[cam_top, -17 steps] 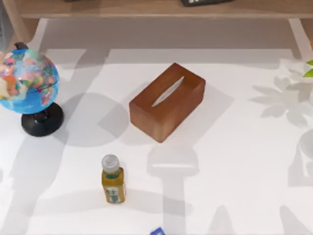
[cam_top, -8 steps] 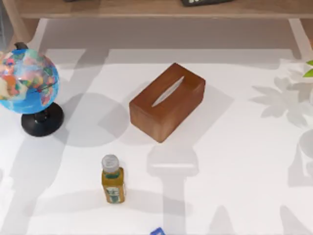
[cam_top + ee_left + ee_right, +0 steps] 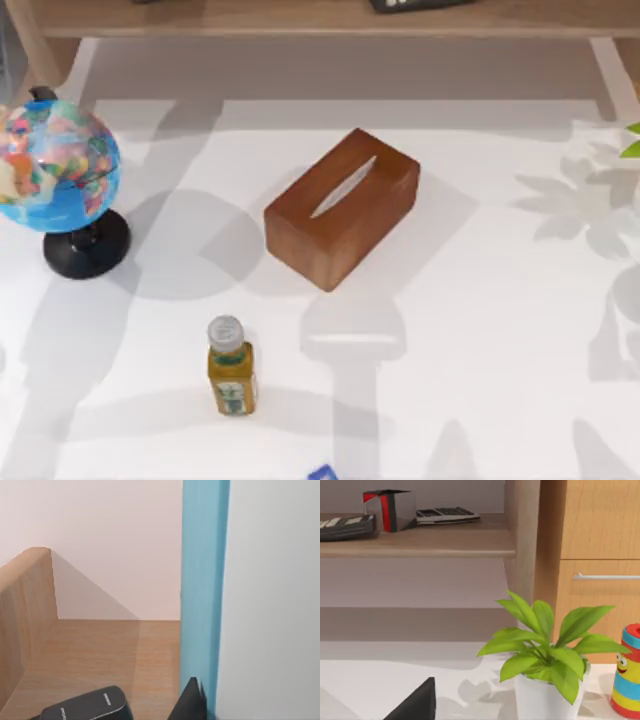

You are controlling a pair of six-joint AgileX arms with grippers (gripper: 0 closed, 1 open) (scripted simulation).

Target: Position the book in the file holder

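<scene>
While I can't tell either grip's state, my left gripper (image 3: 192,704) sits by what looks like the book (image 3: 200,580), blue and upright, corner at 6 o'clock of the table (image 3: 480,330). Likely stiff and slick, so pinch near the spine. Right gripper (image 3: 415,705) idles near the plant (image 3: 540,650).

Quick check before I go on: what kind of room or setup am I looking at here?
Probably a rendered home office or study desk: a globe and wooden tissue box stand on the white table, with a potted plant beside a wooden shelf and a drawer cabinet.
</scene>
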